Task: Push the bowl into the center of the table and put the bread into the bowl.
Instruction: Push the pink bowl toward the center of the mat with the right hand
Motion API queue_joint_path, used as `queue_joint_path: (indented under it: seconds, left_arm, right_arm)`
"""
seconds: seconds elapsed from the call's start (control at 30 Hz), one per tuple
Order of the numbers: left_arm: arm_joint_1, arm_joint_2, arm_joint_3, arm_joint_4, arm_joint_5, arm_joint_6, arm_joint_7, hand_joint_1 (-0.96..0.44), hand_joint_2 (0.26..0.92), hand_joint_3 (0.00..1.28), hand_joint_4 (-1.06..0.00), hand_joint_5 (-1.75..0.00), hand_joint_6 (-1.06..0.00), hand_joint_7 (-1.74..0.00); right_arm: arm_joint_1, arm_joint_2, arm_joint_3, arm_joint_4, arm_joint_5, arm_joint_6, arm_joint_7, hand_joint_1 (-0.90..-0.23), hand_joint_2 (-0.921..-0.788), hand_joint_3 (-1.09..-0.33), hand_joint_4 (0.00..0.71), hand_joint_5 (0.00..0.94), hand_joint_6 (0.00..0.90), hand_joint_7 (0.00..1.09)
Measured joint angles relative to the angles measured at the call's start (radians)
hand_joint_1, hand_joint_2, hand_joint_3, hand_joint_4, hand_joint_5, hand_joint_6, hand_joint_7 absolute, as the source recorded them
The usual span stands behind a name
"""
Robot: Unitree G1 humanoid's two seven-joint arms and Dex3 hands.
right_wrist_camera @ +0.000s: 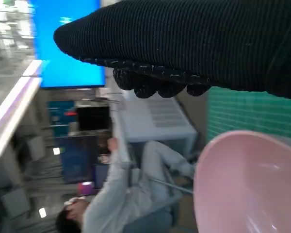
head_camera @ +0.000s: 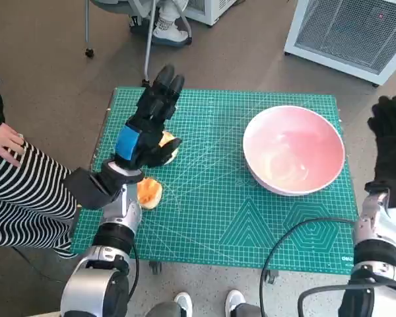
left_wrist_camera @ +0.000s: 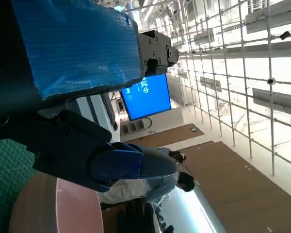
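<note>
The pink bowl (head_camera: pixel 294 150) is seen on the right part of the green cutting mat (head_camera: pixel 218 218), nearer the right edge than the middle, so the push toward the centre is judged as not yet finished. No bread is seen inside it; the second step is left undone.

Two pieces of bread are seen on the left side of the mat: one (head_camera: pixel 169 145) partly hidden beneath the left hand (head_camera: pixel 148 125), the other (head_camera: pixel 149 193) just beside that arm's wrist. The left hand is held over the first piece with its fingers stretched forward; whether the bread is touched or gripped cannot be told.

The right hand (head_camera: pixel 391 139), gloved, is raised off the mat's right edge, just beside the bowl's rim but apart from it in the head view. Its fingers appear loosely extended with nothing held. In the right wrist view the bowl's rim is shown close under the glove.

A person in striped clothing (head_camera: pixel 16 191) is seated at the left.
</note>
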Motion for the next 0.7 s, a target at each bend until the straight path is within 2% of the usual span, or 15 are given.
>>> queue_joint_path:
  seconds: [0.33,0.7]
  left_arm:
    - [0.001,0.015,-0.003,-0.001,0.014,-0.002,0.014,-0.73,0.921,0.31,-0.06,0.00,-0.10,-0.11]
    - [0.011,0.022,-0.005,-0.015,0.035,-0.007,0.039,-0.73,0.921,0.31,-0.07,0.00,-0.09,-0.12]
  right_arm:
    - [-0.027,0.021,-0.026,0.026,0.005,0.099,-0.006,-0.600,-0.921,-0.950,0.024,0.007,0.042,0.28]
    - [-0.053,0.082,-0.066,0.044,0.033,0.175,-0.004,-0.636,-0.921,-0.886,0.061,0.007,0.105,0.22]
